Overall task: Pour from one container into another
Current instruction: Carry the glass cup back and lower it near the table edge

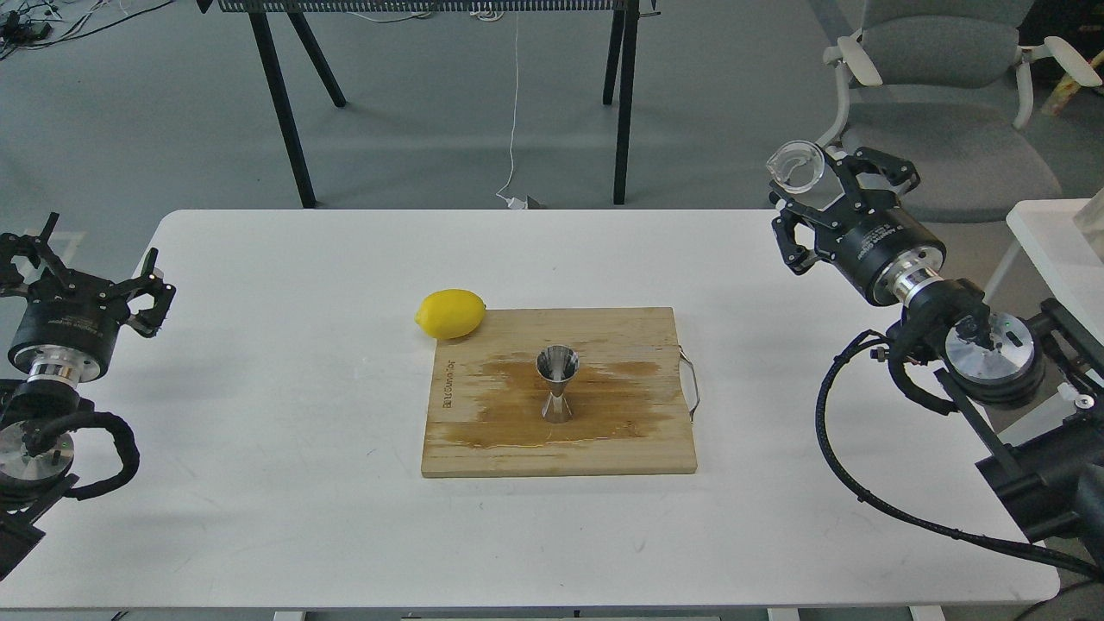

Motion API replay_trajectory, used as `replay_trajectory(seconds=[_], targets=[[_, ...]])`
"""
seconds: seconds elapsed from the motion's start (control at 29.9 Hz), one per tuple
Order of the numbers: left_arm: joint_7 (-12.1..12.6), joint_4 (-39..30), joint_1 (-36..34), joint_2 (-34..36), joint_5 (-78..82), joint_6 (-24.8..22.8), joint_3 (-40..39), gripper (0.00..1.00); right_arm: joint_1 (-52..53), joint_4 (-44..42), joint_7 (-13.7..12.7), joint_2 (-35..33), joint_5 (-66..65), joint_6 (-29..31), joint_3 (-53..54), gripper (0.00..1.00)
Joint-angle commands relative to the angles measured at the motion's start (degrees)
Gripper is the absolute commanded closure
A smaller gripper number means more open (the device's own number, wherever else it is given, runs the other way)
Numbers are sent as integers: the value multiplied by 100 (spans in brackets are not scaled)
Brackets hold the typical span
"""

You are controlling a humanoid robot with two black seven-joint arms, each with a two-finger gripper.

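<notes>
The steel hourglass jigger stands upright in the middle of the wooden cutting board, on a wet stain. My right gripper is raised at the far right edge of the table, well away from the board, and is shut on the small clear cup, which tilts with its mouth facing up and towards me. My left gripper hangs at the table's left edge, open, with nothing between its fingers.
A yellow lemon lies at the board's far left corner. A grey office chair stands behind the right gripper, and black table legs rise beyond the far edge. A second white table sits at the right.
</notes>
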Motion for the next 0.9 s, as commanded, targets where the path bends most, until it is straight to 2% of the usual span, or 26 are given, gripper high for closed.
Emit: replay_trajectory(seconds=[0.0,0.3,0.7,0.87], targets=[[0,0,-7,-78,0,0,59,1,-554,-53,202,127,790,15,574,59],[0,35,-7,-131,0,0,94,1,-1223,-852,378,575,1644,-3,953,59],[0,79,2,-140,0,0,103,1,-1259,-1697,369,1006,1644,-354,874,60],[0,79,-7,-140,0,0,103,1,-1250,-1732,352,1015,1644,-354,839,59]])
